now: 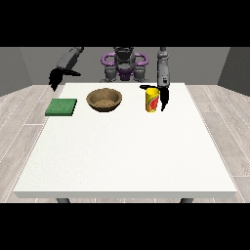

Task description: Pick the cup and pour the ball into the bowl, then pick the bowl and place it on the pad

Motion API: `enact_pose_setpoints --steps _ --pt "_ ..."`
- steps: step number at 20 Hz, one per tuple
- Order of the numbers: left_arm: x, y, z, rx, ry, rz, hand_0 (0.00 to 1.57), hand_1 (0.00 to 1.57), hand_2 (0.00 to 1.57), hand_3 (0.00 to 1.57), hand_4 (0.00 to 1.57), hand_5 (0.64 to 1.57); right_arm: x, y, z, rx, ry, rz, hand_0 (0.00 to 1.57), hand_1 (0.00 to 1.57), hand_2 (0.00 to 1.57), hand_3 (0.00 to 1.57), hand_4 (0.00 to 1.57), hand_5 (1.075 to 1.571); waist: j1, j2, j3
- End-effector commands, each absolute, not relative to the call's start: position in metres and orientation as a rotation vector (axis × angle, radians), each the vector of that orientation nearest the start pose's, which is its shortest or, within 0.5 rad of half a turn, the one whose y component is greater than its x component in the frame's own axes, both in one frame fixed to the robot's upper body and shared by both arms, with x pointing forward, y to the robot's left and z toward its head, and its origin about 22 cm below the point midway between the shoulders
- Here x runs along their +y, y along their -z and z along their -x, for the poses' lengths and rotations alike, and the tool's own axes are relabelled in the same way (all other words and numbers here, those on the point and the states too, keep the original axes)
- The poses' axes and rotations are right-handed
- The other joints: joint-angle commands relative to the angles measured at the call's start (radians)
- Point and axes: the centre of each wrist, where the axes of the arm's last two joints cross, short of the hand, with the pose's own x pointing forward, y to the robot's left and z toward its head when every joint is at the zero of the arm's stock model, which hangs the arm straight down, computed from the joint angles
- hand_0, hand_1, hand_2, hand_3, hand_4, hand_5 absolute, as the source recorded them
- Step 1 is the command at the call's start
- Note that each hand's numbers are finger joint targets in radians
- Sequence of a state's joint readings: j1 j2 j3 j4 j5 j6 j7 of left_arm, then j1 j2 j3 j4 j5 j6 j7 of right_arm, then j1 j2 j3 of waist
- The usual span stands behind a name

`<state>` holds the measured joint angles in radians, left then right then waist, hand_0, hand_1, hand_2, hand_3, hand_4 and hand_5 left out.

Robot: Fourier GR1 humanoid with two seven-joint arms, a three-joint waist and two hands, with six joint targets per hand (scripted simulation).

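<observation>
A yellow cup (153, 100) with a red mark stands upright on the white table (127, 151), right of centre at the back. No ball shows from here. The hand at the view's right (164, 97) hangs just beside the cup's right side, fingers pointing down and straight, with its thumb reaching across behind the cup's rim. A brown bowl (104, 99) sits left of the cup. A flat green pad (61, 107) lies further left. The hand at the view's left (54, 79) is raised over the table's far left corner, fingers relaxed and holding nothing.
The robot's torso (124, 66) stands behind the table's far edge. The table's near half holds no objects. Wooden floor surrounds the table.
</observation>
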<state>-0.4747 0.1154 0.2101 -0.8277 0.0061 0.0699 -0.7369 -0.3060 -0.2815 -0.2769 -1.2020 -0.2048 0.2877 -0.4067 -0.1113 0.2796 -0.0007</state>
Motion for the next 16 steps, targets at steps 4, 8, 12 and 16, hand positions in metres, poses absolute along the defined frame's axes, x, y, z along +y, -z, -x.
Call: enact_pose_setpoints --steps 4,8,12,16 --pt "0.267 0.044 -0.344 -1.991 0.247 -0.595 1.31 1.31 1.57 1.57 0.81 1.515 -0.339 -0.044 -0.326 -1.994 -0.03 -0.113 0.0 0.0 0.0 0.0 0.0 1.558 -0.047 0.03 0.0011" --pt "0.25 0.039 -0.358 -2.012 0.167 -0.655 1.33 1.33 1.57 1.57 0.86 1.509 -0.368 -0.056 -0.323 -2.036 -0.06 -0.065 0.0 0.0 0.0 0.0 0.0 1.557 -0.078 0.082 0.0005" --pt "0.242 0.044 -0.357 -1.958 0.211 -0.71 1.35 1.35 1.57 1.57 0.9 1.507 -0.396 -0.048 -0.311 -1.971 -0.047 -0.068 0.0 0.0 0.0 0.0 0.0 1.555 -0.077 0.004 0.001" --pt "0.234 0.02 -0.366 -1.887 0.382 -0.739 1.35 1.35 1.57 1.57 0.99 1.532 -0.417 -0.008 -0.292 -1.798 0.03 -0.013 0.0 0.0 0.0 0.0 0.0 1.556 0.005 -0.178 0.0042"
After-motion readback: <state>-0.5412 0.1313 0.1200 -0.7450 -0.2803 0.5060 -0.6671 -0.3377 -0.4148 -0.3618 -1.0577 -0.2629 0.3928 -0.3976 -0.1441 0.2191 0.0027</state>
